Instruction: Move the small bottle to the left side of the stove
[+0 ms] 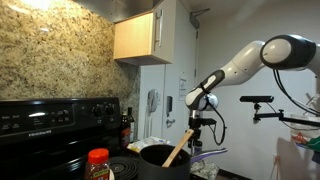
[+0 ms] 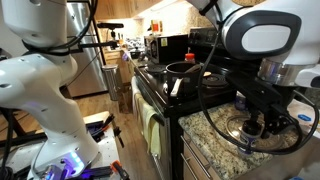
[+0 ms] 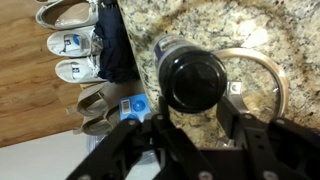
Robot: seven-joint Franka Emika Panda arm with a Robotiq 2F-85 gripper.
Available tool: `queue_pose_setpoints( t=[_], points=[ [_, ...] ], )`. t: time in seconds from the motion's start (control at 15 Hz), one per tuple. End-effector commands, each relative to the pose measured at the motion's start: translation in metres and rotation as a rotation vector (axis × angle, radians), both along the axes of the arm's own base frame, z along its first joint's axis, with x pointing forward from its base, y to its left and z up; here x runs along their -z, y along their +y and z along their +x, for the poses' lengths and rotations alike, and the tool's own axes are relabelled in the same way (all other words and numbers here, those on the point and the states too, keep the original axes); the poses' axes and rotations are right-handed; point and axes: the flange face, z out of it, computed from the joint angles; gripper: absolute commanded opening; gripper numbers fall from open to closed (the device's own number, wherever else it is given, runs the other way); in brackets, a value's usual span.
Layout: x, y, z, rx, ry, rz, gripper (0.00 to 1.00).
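Note:
In the wrist view a small bottle [image 3: 195,80] with a round black cap sits between my gripper's [image 3: 197,118] two fingers, which are still closing around it. Below it are the speckled granite counter [image 3: 190,25] and a round glass lid [image 3: 268,75]. In an exterior view the gripper [image 2: 262,127] hangs over that lid [image 2: 238,132] on the counter beside the black stove [image 2: 170,90]; the bottle can be seen there. In an exterior view the gripper [image 1: 200,115] is beside the stove [image 1: 50,115], level with its front.
A dark pot [image 1: 160,155] with a wooden spoon [image 1: 180,147] stands on the stove. A red-capped jar [image 1: 97,163] is in the foreground. A pan [image 2: 183,68] sits on the cooktop. Shoes [image 3: 70,45] lie on the wooden floor past the counter edge.

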Motion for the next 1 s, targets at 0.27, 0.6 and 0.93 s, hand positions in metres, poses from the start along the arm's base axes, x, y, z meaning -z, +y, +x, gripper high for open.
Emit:
queue_pose_setpoints(
  t=[0.27, 0.6, 0.93],
  points=[
    [0.001, -0.007, 0.003, -0.037, -0.008, 0.018, 0.56],
    [-0.008, 0.0, 0.007, -0.055, 0.016, -0.003, 0.86],
    [-0.011, 0.01, 0.0, -0.071, 0.116, -0.064, 1.0]
  ],
)
